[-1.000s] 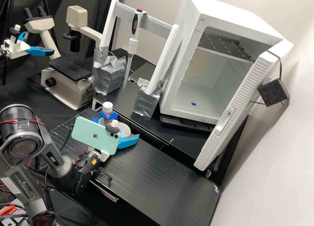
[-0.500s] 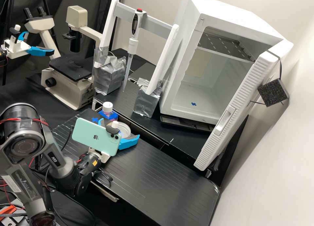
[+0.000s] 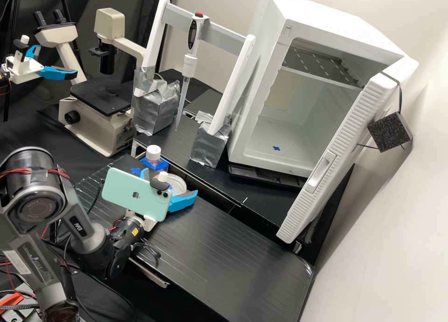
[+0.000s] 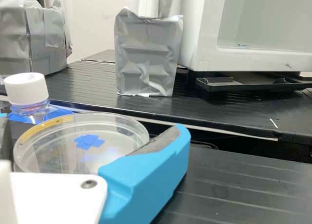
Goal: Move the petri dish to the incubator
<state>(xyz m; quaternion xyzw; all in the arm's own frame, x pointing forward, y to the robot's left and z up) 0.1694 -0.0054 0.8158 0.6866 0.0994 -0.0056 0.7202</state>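
My gripper is low over the near bench, at the petri dish, behind the mounted phone. In the wrist view the gripper is at the near edge of the clear round petri dish; whether it presses on the rim cannot be told. Blue tape shows through the dish. The white incubator is at the back right with its door swung open, a wire shelf high inside and a blue mark on its floor. The wrist view also takes in the incubator's lower front edge.
A white-capped bottle stands just behind the dish. Foil-wrapped stand feet and a hanging pipette are beyond it. The open door angles toward the near bench. A microscope is at the back left.
The gripper and the phone have shifted very slightly left and up in the high view since half a second ago. The dish shows no clear movement.
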